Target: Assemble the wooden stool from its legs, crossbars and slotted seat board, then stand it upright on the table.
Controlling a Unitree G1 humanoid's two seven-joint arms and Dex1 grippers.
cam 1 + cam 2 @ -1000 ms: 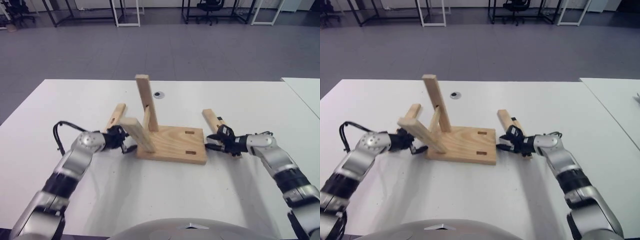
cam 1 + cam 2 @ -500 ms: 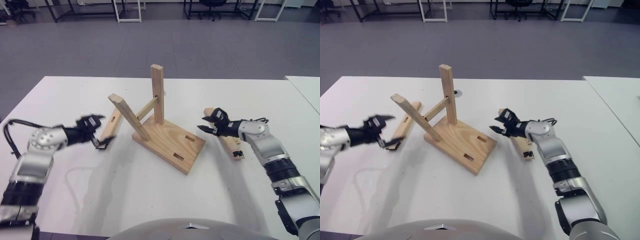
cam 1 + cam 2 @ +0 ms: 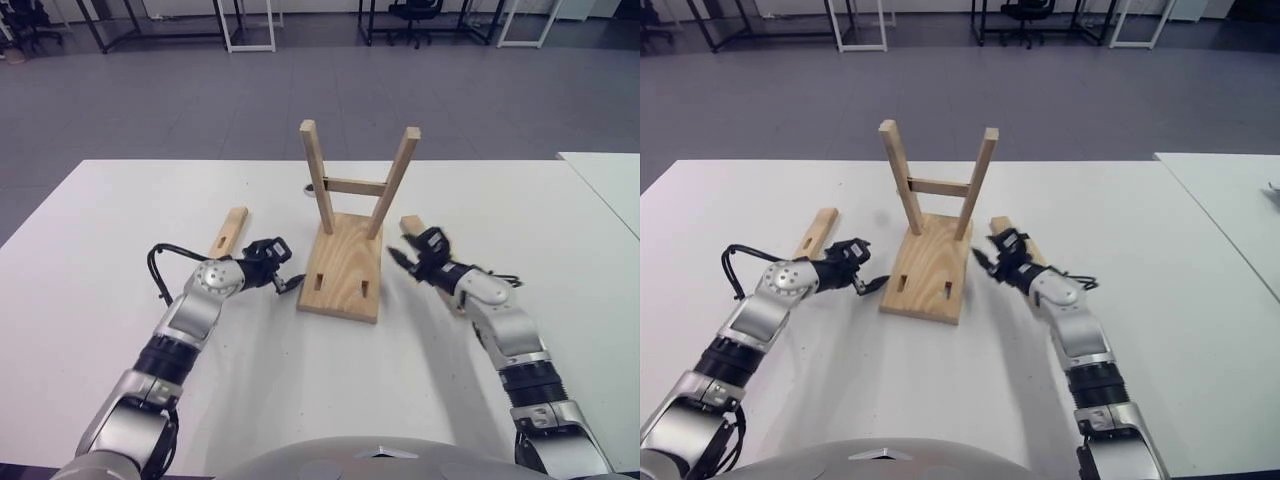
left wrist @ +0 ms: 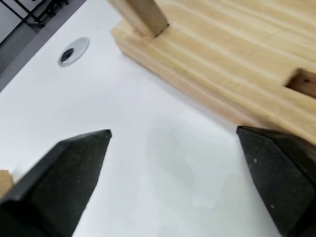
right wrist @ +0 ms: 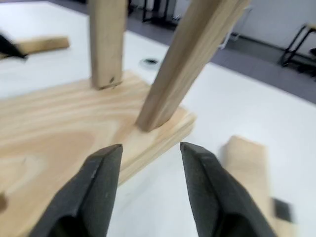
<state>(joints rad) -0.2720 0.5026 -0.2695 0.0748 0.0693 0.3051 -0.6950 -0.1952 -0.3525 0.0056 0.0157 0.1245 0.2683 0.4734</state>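
Well, the left pincer (image 4: 174,133) sits low over the desk (image 3: 90,230), spread wide with nothing between its fingers (image 4: 74,173). Its tips stop just short of the seat board (image 3: 340,262), on the board's long edge at the robot's left. The right pincer (image 5: 150,150) is at the opposite long edge, also parted, though less widely, and also empty. It points at the board's far corner.

The seat board lies flat on the desk between the two pincers, with one short end toward the robot. Two legs stand in its far end, a left leg (image 3: 317,175) and a right leg (image 3: 394,180), both leaning outward at the top. A crossbar (image 3: 354,186) joins them partway up. Two empty slots (image 3: 320,283) show in the board's near end.

A loose leg (image 3: 230,232) lies flat on the desk beside the board on the robot's left, apart from it and just beyond the left pincer. On the other side a second loose piece (image 5: 249,158) lies near the board, by the right pincer; I can't quite tell whether the two touch. A round grommet (image 4: 73,51) sits in the desk beyond the board's far end.
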